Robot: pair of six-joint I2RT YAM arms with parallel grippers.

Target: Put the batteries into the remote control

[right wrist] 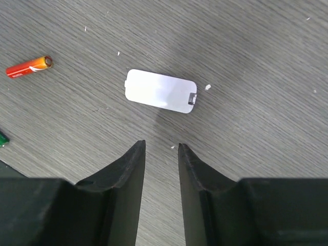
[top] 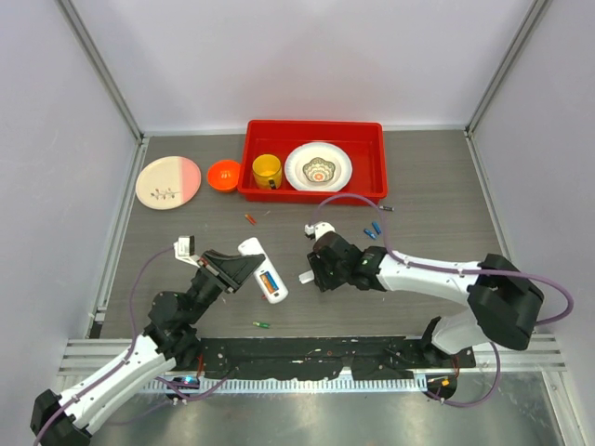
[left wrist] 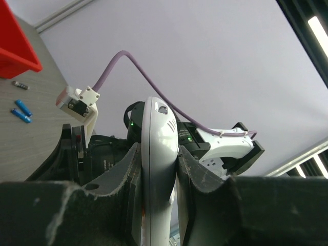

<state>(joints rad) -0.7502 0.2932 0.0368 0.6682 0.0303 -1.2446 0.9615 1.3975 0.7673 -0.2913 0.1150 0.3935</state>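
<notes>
Within the clenched left gripper, the remote control (lower end hidden); right gripper ajar, empty.

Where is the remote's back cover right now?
In the right wrist view the back cover lies flat on the table just beyond the right gripper's open jaws, clear of them, with an orange-red battery off to its left.

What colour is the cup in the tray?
Yellow. The cup sits in the red tray, clearest in the top view.

White remote, back open, batteries scattered
</notes>
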